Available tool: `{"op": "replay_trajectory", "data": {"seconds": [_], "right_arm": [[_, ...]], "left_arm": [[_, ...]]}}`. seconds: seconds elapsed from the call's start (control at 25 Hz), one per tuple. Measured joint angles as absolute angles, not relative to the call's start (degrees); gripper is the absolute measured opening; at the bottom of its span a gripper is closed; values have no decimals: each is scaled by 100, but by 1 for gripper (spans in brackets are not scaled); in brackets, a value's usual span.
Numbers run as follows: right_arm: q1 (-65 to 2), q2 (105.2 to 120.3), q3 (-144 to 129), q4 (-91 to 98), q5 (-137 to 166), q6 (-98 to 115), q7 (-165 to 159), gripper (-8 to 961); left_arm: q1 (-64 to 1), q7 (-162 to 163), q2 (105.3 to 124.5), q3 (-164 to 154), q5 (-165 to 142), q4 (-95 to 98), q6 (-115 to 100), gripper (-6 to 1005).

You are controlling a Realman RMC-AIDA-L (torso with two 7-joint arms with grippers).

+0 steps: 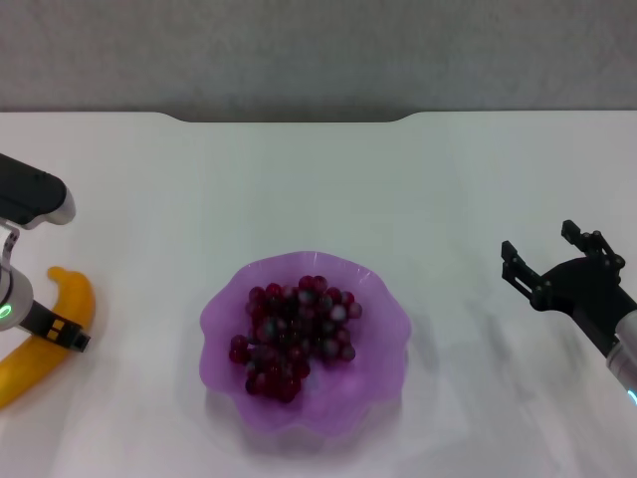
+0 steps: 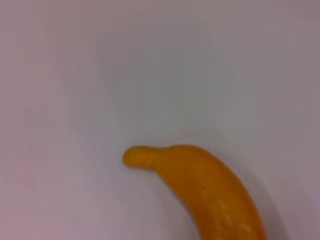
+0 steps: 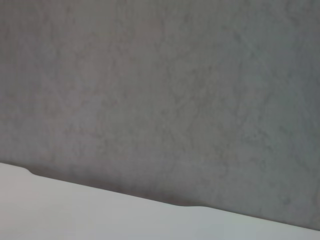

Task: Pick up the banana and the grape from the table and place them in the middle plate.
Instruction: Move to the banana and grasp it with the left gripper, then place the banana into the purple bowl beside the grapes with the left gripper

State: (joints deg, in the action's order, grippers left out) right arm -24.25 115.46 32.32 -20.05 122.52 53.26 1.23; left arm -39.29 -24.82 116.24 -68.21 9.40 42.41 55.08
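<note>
The purple scalloped middle plate [image 1: 373,383] stands on the white table [image 1: 318,189], near its front. The bunch of dark red grapes [image 1: 296,334] lies inside the plate. The yellow-orange banana [image 1: 22,370] lies on the table at the far left; it also shows in the left wrist view [image 2: 210,192], flat on the white top. My left gripper [image 1: 50,334] is down at the banana's middle, and a black part of it crosses the fruit. My right gripper [image 1: 545,251] is open and empty above the table, to the right of the plate.
The table's far edge has a notch [image 1: 289,118] in front of a grey wall [image 3: 160,90]. Bare white tabletop lies between the plate and each arm.
</note>
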Motion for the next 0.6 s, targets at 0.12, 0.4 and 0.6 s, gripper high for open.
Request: {"op": "replay_trajectory", "data": {"seconds": [0.12,0.4,0.6], "right_arm": [[-2426,11548,3204,-2004,12252,5326,123,861],[-2424,11549,3199,-1996,12252,5326,124,861],[-2416,11549,3199,-1995,12252,5319,126,861]], "left_arm": [[-3929,-2477,11627,-6850,940,4257,5533,652],[-3929,-2494,11628,-6822,987,4287,5538,508],[-3829,-2480,11638,-6813,1017,4670,5702,519]]}}
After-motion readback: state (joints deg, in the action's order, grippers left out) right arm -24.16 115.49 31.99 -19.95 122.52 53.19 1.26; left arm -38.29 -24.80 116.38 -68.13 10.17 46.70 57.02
